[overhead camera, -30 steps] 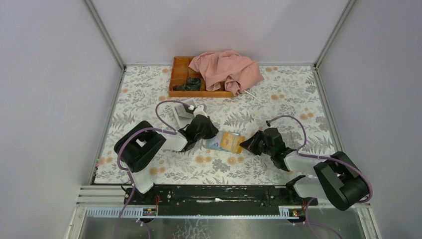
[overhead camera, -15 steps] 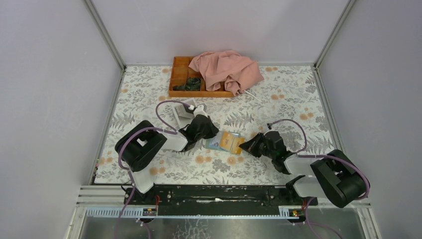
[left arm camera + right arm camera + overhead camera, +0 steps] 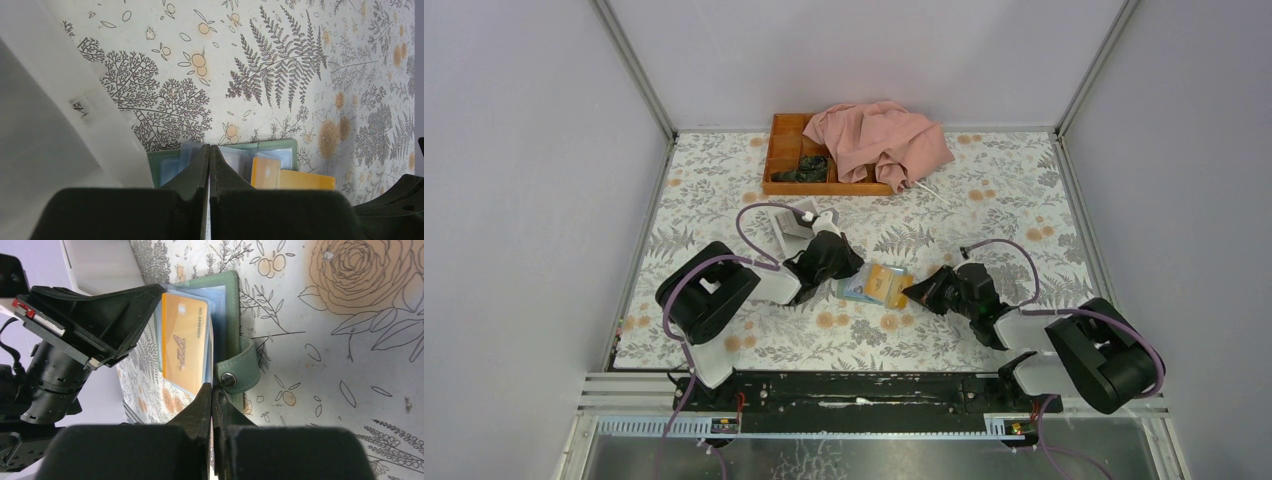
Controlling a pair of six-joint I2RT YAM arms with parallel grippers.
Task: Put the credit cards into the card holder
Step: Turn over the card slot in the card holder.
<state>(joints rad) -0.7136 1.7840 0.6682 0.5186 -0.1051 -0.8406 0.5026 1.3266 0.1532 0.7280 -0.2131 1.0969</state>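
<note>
Left claw (image 3: 209, 148) closed, glossy orange card (image 3: 184, 340), soft grey-green card holder (image 3: 230, 295)

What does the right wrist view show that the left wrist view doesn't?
Only right wrist: the card holder's snap strap and the left gripper from the side. Only left wrist: a small label on the white box. Both: the open holder with an orange card on the floral cover.

Holder (image 3: 864, 290) open flat on table (image 3: 984, 200), grey-green, pale blue pockets up, snap strap (image 3: 239, 375) (unfastened) sticking out. Orange card (image 3: 184, 342) on pockets, seemingly only partly tucked in.
</note>
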